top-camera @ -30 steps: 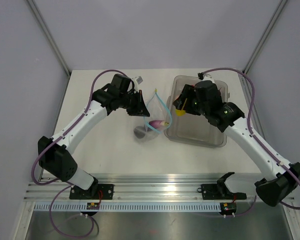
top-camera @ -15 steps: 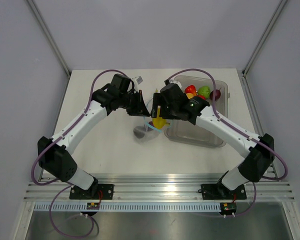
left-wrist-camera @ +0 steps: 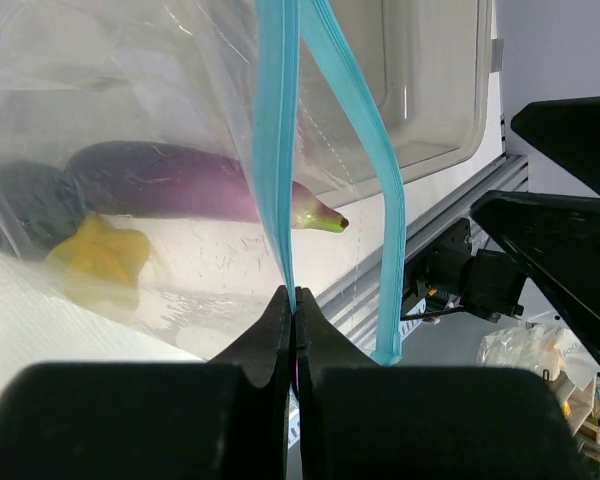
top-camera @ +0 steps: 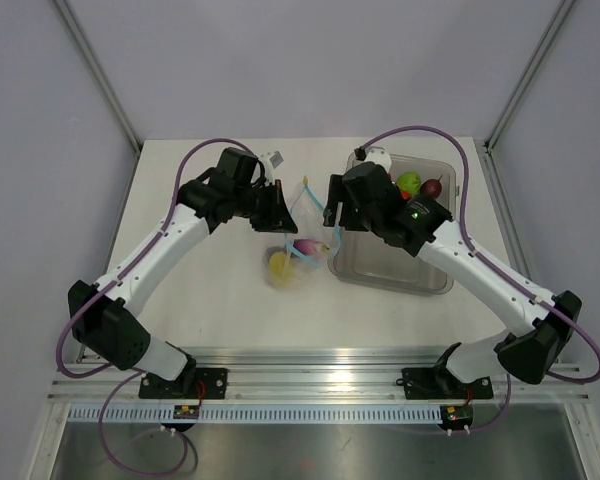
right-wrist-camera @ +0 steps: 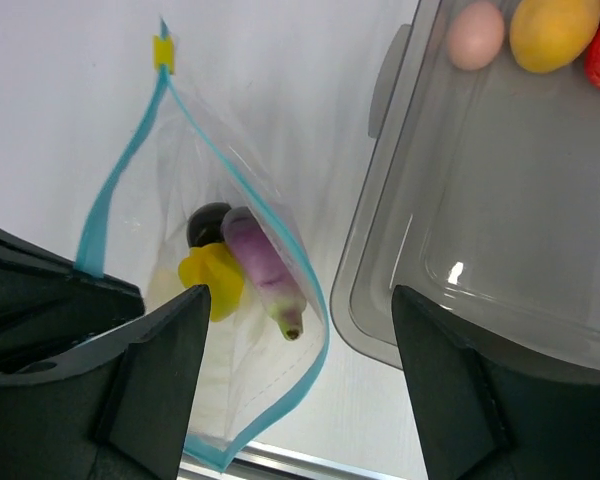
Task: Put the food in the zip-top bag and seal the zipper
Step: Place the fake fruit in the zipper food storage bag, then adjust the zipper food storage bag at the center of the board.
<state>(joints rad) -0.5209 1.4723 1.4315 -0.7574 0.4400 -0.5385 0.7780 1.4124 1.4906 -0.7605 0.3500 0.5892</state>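
Clear zip-top bag [right-wrist-camera: 235,385]: eggplant [right-wrist-camera: 260,268], yellow food [right-wrist-camera: 212,280]; grey bin [right-wrist-camera: 480,230]: fruits [right-wrist-camera: 552,30].

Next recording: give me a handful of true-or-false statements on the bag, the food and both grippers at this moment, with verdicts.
1. The left gripper is shut on the zipper of the zip-top bag. True.
2. The right gripper holds a piece of food. False: it is open and empty, above the bag.
3. The eggplant lies in the grey bin. False: it is inside the bag, beside a yellow piece.
4. There is food in the bin. True: a pink piece and an orange-yellow piece, among others.
5. The zipper is sealed. False: the bag's mouth gapes open.
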